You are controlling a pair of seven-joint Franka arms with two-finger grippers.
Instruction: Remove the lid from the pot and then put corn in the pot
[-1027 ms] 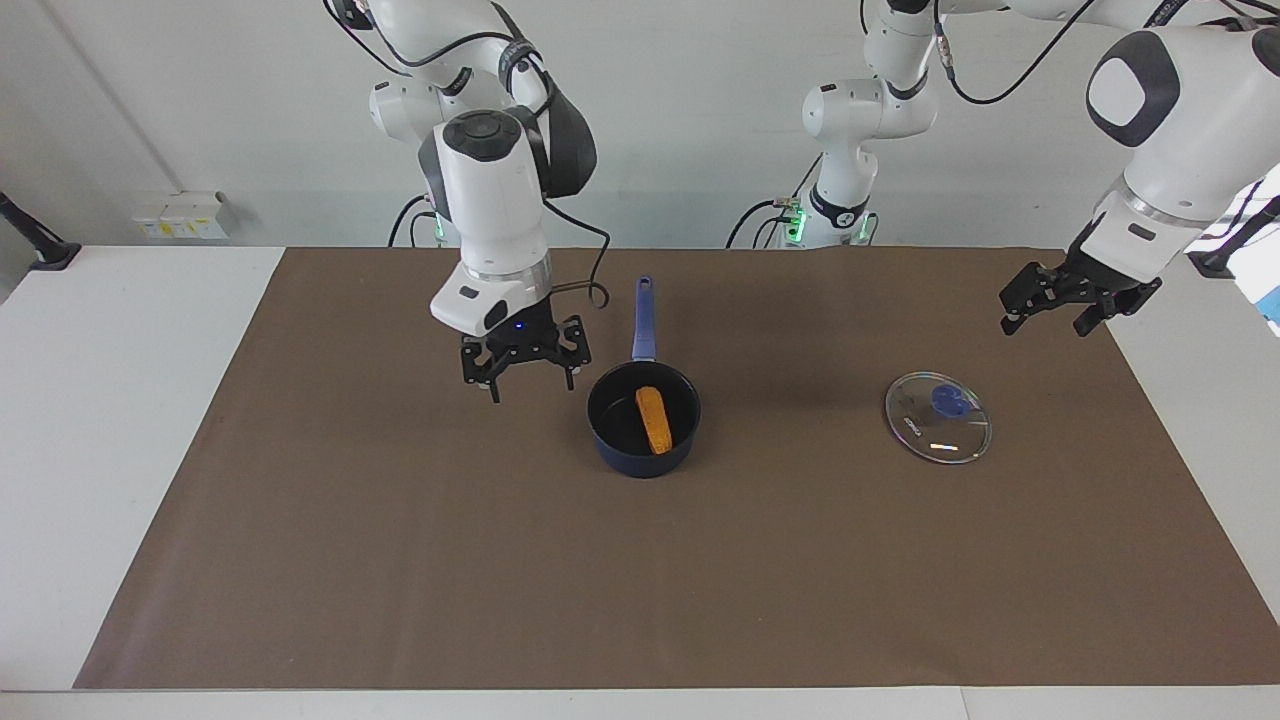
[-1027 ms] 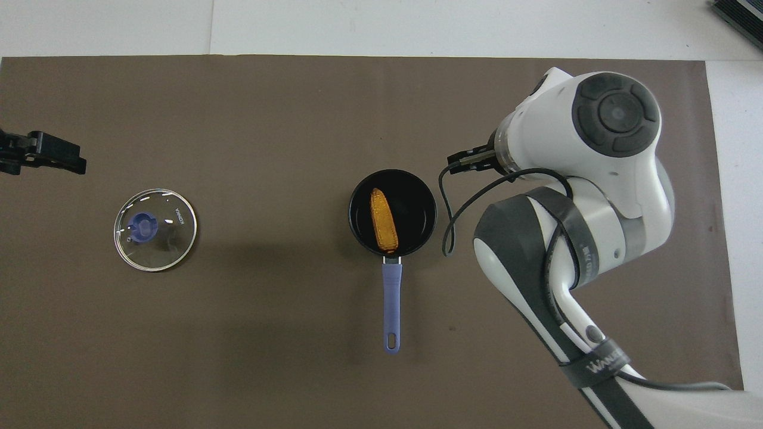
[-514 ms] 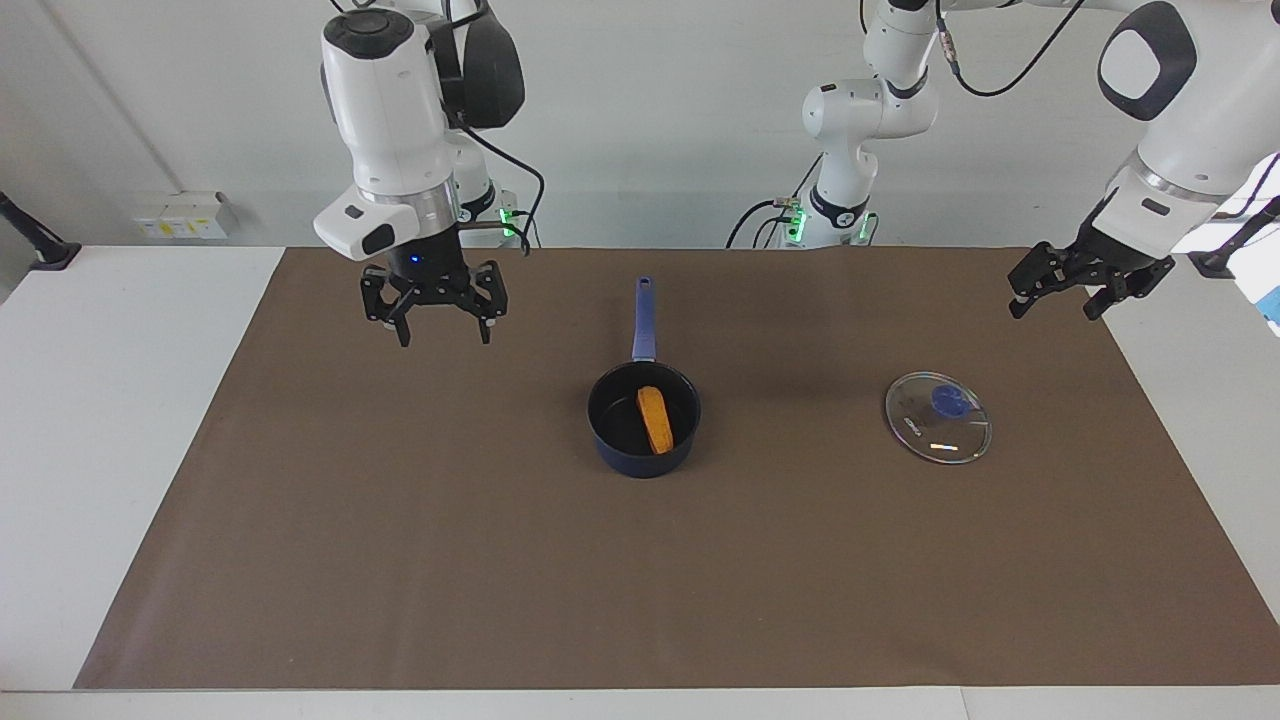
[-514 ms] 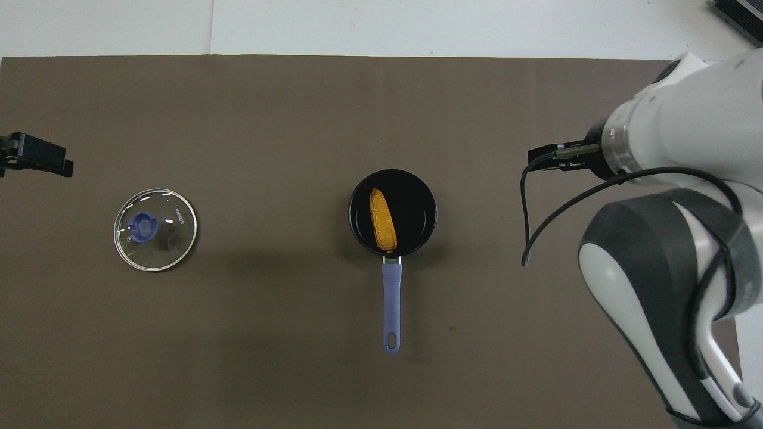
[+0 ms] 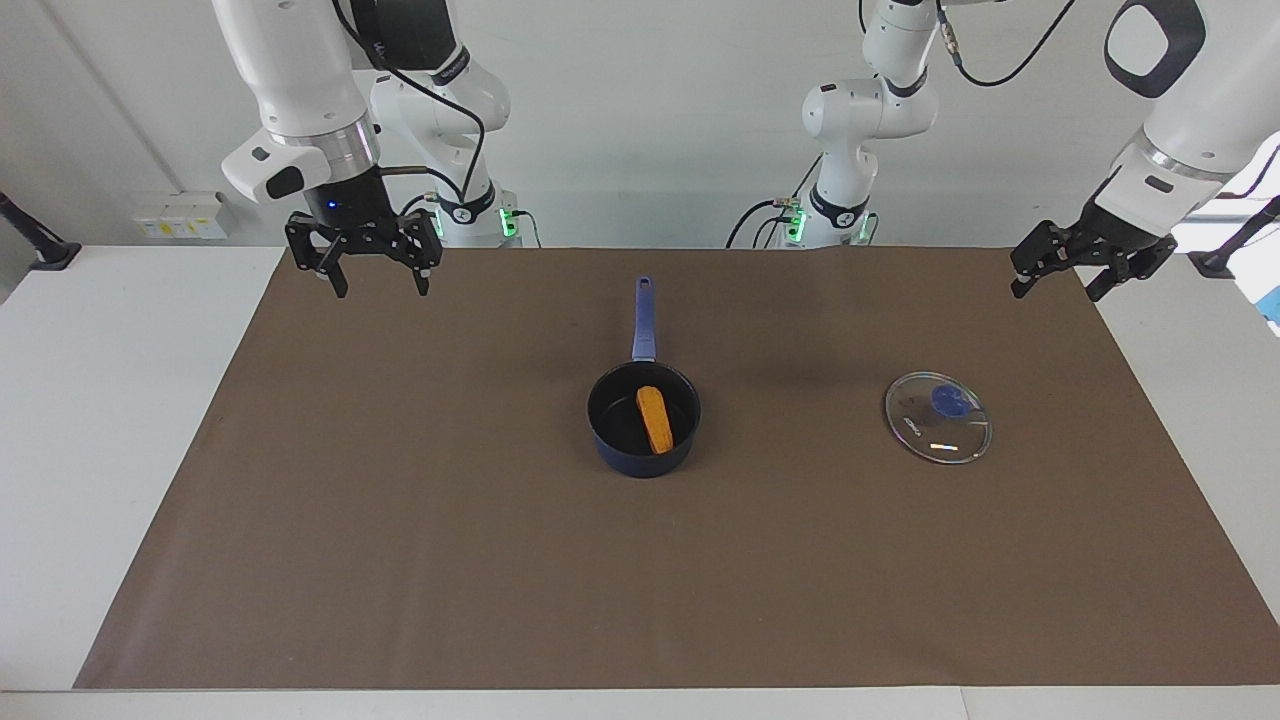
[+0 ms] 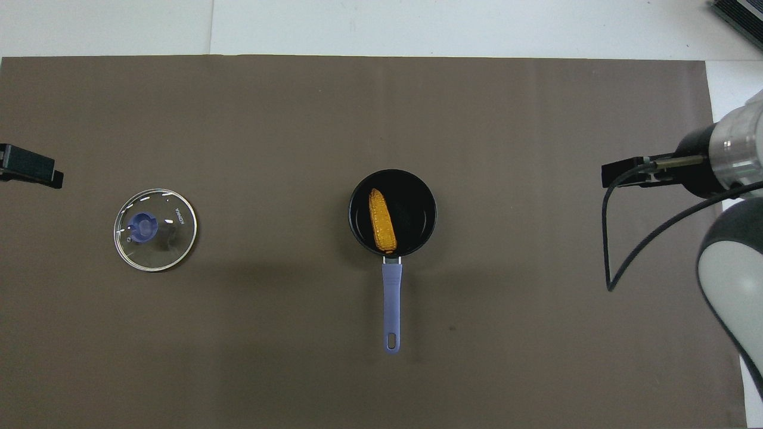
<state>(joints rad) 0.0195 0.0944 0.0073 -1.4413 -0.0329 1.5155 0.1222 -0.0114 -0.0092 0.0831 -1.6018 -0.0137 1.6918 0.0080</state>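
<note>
1. The pot (image 5: pixel 643 421) stands at the middle of the brown mat (image 5: pixel 400 560) that covers the surface, its long handle pointing toward the robots.
2. The corn (image 5: pixel 654 419) lies inside the pot on its black bottom, lengthwise in line with the handle.
3. The lid (image 5: pixel 937 417) lies flat on the mat, knob up, well apart from the pot toward the left arm's end of the surface.
4. The right gripper (image 5: pixel 364 268) hangs in the air over the mat, at the right arm's end, jaws spread and holding nothing.
5. The left gripper (image 5: pixel 1075 272) hangs over the mat's side edge at the left arm's end, above and apart from the lid, jaws released and empty.
</note>
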